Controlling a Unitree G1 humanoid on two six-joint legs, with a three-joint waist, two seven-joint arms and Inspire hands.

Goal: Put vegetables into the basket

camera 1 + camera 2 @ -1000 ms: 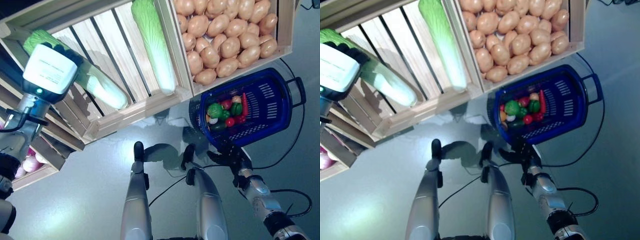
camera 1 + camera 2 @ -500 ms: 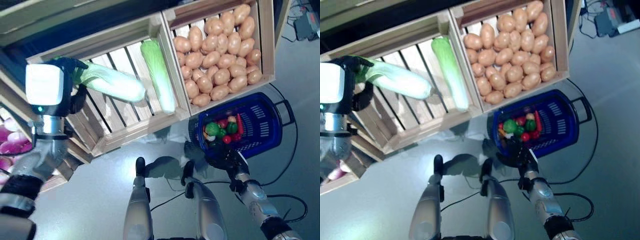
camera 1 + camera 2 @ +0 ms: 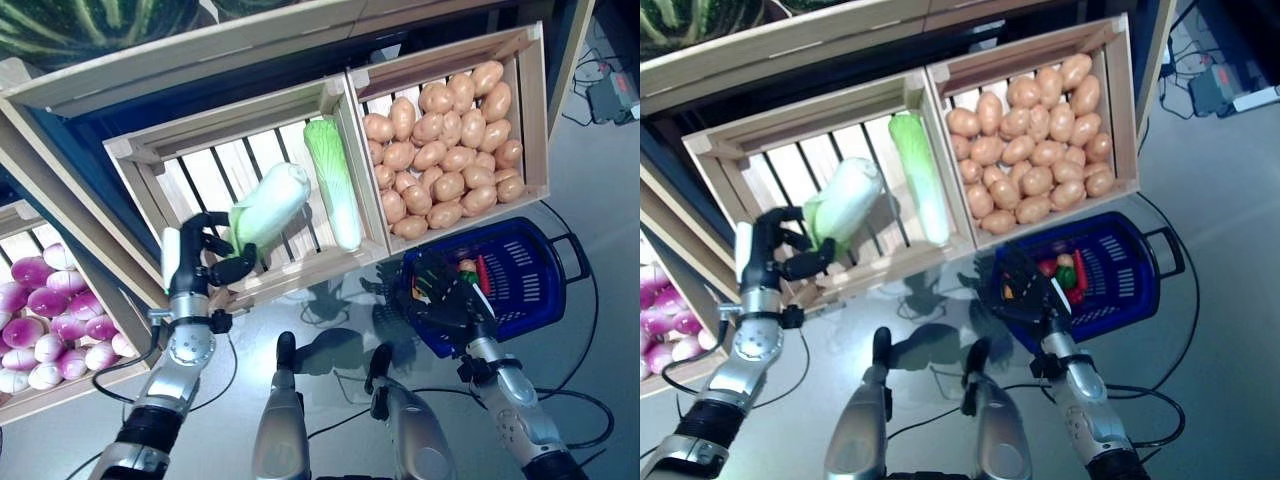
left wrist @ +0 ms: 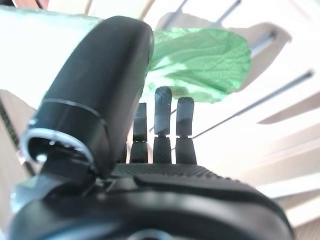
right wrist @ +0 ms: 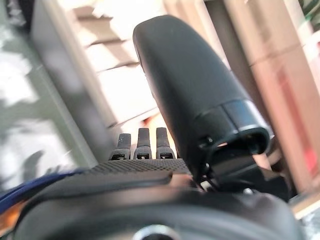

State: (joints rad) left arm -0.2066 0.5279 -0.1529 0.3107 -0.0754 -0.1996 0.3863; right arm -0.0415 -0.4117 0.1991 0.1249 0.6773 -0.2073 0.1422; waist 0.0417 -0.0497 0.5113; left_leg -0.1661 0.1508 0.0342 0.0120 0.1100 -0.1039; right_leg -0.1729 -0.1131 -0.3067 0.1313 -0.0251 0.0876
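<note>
While the right hand (image 3: 447,295) moves with straight, spread fingers at the near rim of the blue basket (image 3: 545,290), it holds nothing, and the basket stands on the floor. Farther back, the left hand (image 3: 207,255) curls its fingers and thumb around the leafy end of a cabbage (image 3: 266,207) above the wooden crate (image 3: 150,165). Held by one end, the long cabbage could tip and slip out. It could also bump the crate wall and drop.
</note>
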